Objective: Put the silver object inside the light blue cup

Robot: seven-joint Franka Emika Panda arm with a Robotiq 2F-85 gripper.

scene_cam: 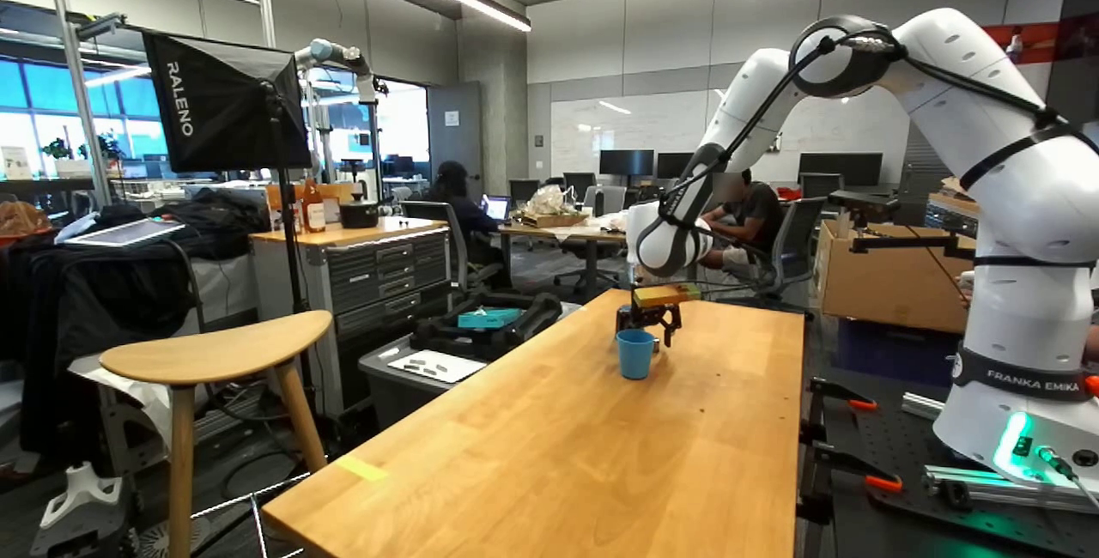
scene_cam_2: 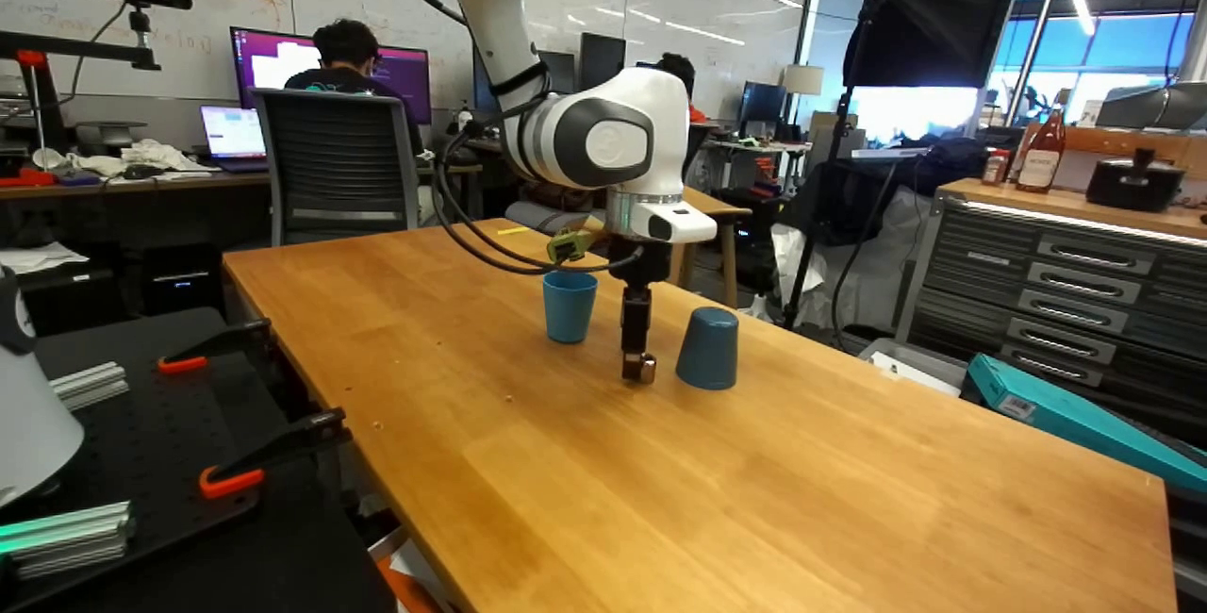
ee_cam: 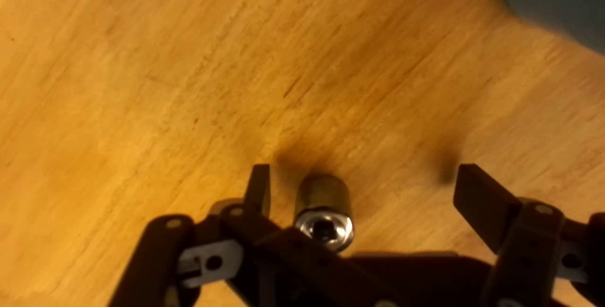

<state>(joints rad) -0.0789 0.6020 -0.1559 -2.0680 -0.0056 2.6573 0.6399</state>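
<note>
— Between the parted jaws of the claw, on the table, note the silver object, ungripped. Risk?
— Possibly getting shoved or toppled on closing, from sitting off-centre.
— And later?
— Perhaps missing the light blue cup after a crooked grasp.

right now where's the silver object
Below centre in the wrist view, the silver object is between the jaws of the open gripper, nearer the picture-left one; in an exterior view it is just left of the upside-down cup.
</note>
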